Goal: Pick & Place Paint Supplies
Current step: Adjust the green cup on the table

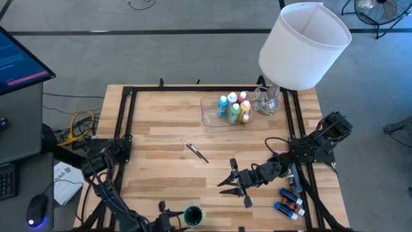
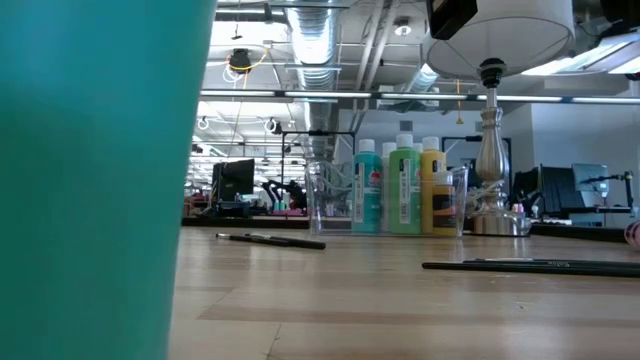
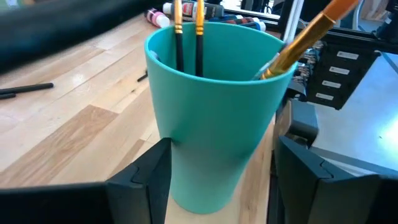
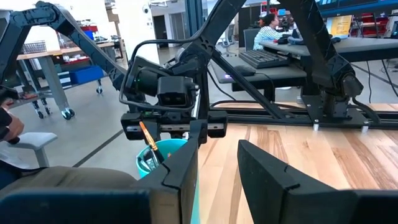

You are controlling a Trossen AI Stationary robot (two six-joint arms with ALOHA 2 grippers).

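A teal cup [image 3: 211, 112] stands at the table's near edge [image 1: 193, 216] between the fingers of my left gripper [image 3: 221, 180]. It holds two dark-handled brushes [image 3: 186, 37] and an orange-handled one [image 3: 311, 31]. My right gripper [image 1: 226, 183] hovers level over the table's near right part, open a little, with nothing between its fingers [image 4: 217, 180]. One brush [image 1: 196, 153] lies flat mid-table and another dark brush [image 2: 530, 266] lies to its right. Several white-capped paint bottles [image 1: 233, 108] stand in a clear tray [image 1: 209, 116] at the far side. My left gripper has the teal cup between its two fingers, with a gap between the right finger [image 3: 152, 177] and the cup's wall [image 3: 180, 155]. The fingers come nearly level, slanting slightly down. The cup stays upright; whether its base rests on the table I cannot tell.
A big white lampshade [image 1: 304, 45] on a metal lamp base [image 1: 269, 100] stands at the far right. Tiny bottles [image 1: 290, 201] lie beside the right arm near the right edge. A black frame rail [image 1: 122, 122] runs along the table's sides.
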